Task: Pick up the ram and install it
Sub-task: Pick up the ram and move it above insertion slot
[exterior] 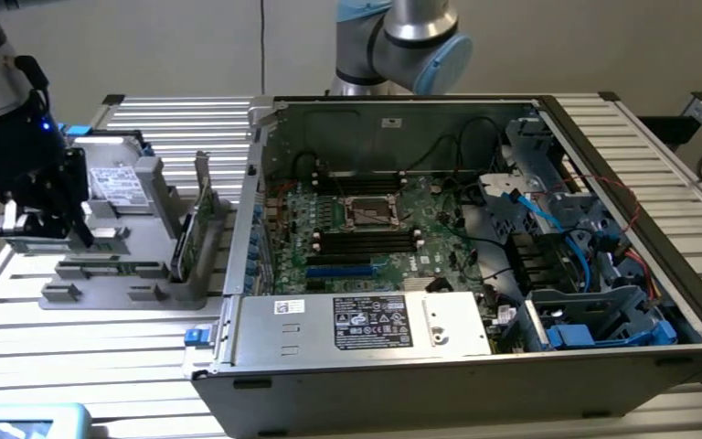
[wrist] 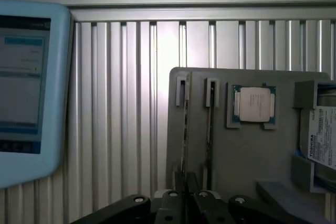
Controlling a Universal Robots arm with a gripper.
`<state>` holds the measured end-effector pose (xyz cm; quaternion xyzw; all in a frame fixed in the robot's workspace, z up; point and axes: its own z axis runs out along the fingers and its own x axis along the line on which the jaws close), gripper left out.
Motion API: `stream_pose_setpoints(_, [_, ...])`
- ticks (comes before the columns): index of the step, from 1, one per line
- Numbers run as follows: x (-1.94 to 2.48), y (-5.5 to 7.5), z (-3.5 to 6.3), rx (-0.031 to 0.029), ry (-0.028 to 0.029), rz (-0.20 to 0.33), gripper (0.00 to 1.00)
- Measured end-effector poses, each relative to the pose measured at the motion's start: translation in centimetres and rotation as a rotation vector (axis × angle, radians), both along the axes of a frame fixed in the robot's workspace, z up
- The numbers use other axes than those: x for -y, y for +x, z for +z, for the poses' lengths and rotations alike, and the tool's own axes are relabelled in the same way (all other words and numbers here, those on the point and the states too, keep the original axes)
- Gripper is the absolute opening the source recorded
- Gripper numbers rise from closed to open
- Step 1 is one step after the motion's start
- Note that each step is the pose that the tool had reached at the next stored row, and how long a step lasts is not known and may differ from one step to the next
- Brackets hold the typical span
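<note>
Two rams show edge-on at the grey fixture (wrist: 247, 156). One ram (wrist: 185, 129) runs straight into my gripper (wrist: 186, 188), whose dark fingers (wrist: 180, 184) are drawn close together on its near end; it is lifted out of its slot. The second ram (wrist: 210, 124) stands beside it, untouched. In the exterior view my gripper (exterior: 80, 236) reaches down onto the fixture (exterior: 107, 297) at the exterior view's left. The open computer case (exterior: 449, 274) lies to the exterior view's right, with the motherboard's black slots (exterior: 357, 242) showing.
A silver processor chip (wrist: 253, 104) and a hard drive (wrist: 321, 132) sit on the fixture beyond the rams. A green card with a metal bracket (exterior: 193, 219) stands between the fixture and the case. A tablet (wrist: 26, 87) lies on the slatted table (wrist: 121, 103).
</note>
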<state>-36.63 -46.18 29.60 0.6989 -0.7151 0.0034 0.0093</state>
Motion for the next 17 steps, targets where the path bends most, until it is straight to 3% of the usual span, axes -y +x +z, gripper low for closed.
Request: stream_pose_setpoints(17, [1.58,5.7,7.74,-0.008,0.0002,0.0,0.14])
